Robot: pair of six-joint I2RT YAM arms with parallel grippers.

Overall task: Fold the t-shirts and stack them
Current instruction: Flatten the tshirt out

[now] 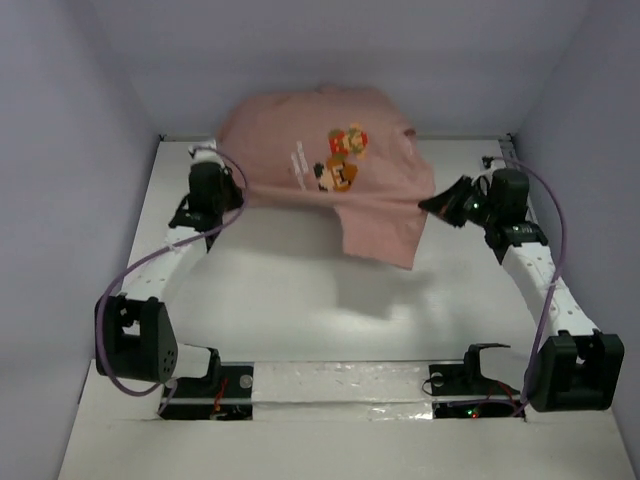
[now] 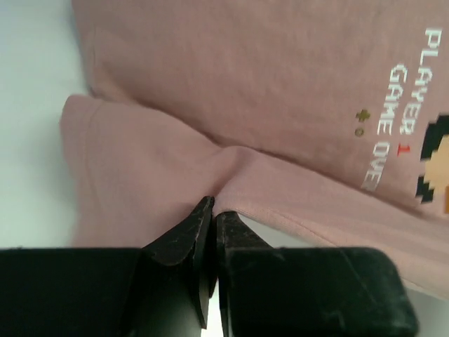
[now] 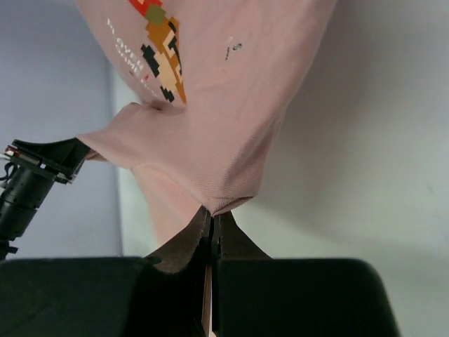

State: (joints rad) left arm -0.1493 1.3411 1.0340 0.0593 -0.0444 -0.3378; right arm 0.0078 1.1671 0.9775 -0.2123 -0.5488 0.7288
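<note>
Now I see the pink t-shirt held up over the far half of the table, stretched between my left gripper and right gripper, each pinched tight on a fabric edge, printed chest facing up.

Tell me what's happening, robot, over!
Left tool shut on salmon-pink cotton t-shirt. Right tool shut on it too. Shirt hanging stretched between them. Nothing seen blocking.

Salmon-pink t-shirt w/ pixel-art characters, white text.
</note>
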